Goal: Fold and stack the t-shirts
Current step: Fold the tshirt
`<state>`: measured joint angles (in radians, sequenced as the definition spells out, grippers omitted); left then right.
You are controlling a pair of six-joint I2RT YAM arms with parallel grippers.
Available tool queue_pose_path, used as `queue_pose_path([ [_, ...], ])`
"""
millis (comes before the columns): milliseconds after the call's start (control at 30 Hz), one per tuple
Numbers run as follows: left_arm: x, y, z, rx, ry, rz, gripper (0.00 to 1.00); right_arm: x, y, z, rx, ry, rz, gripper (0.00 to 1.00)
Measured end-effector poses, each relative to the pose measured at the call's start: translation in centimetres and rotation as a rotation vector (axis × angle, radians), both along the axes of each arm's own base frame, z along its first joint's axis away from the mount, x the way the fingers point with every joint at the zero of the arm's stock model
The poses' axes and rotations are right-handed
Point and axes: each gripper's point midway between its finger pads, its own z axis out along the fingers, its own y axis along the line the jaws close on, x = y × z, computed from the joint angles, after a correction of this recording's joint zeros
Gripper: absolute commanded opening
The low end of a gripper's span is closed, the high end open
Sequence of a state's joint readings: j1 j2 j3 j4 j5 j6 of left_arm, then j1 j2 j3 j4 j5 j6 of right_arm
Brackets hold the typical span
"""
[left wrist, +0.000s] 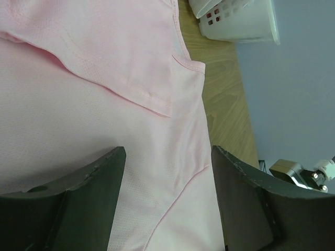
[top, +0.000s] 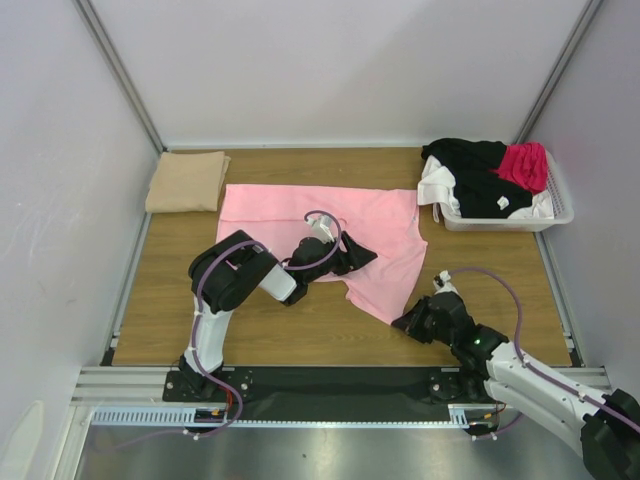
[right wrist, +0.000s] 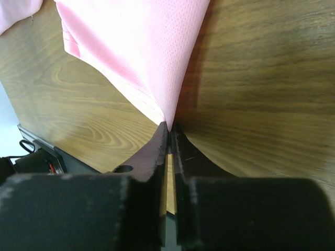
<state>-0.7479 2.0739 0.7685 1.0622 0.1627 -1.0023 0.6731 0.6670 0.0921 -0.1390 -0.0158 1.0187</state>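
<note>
We count one pink t-shirt (top: 270,205) spread centre, one tan t-shirt (top: 187,181) folded upper left; left gripper (left wrist: 167,157) spread apart, right gripper (right wrist: 168,126) clamped on the pink corner

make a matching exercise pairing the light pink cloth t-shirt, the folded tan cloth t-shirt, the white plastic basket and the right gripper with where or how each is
Things:
1. light pink cloth t-shirt
2. folded tan cloth t-shirt
3. white plastic basket
4. right gripper

Place or state:
a. far left corner of the table
b. shut, pinching pink cloth
c. far right corner, holding clothes
d. spread out mid-table

Pairs: 1-d, 2-a, 3-c, 4-b
</note>
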Motion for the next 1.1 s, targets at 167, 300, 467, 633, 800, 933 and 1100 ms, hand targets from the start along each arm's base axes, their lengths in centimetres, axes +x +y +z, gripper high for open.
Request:
queue_pose_path([
  [167,0.0,0.0,0.1,0.003,-0.003,-0.001,0.73,0.3,0.5,0.8,0.010,-0.006,0.015,0.46],
  [300,-0.6,0.6,0.2,0.033,-0.004,-0.005,0.74,0.5,0.4,1.6,-0.057,0.006,0.048,0.54],
  [467,-1.7,2.9,4.7,0.085,-0.070,0.005,0.80,2.2,0.2,5.5,-0.137,-0.048,0.080,0.54],
  [633,-1.2,8.3,15.4,0.050,-0.272,0.135,0.86,6.8,0.0,12.7,-0.127,-0.225,0.058,0.55],
  [800,1.0,20.9,18.0,0.141,-0.326,0.484,0.92,9.9,-0.5,12.5,-0.139,-0.232,0.051,0.61],
  [933,0.6,30.7,11.6,0.305,-0.158,0.720,0.91,10.3,-0.1,8.6,-0.153,-0.134,0.082,0.64],
  [1100,-2.1,37.1,4.2,0.451,0.092,0.874,0.88,9.7,0.0,6.3,-0.150,-0.083,0.102,0.65],
])
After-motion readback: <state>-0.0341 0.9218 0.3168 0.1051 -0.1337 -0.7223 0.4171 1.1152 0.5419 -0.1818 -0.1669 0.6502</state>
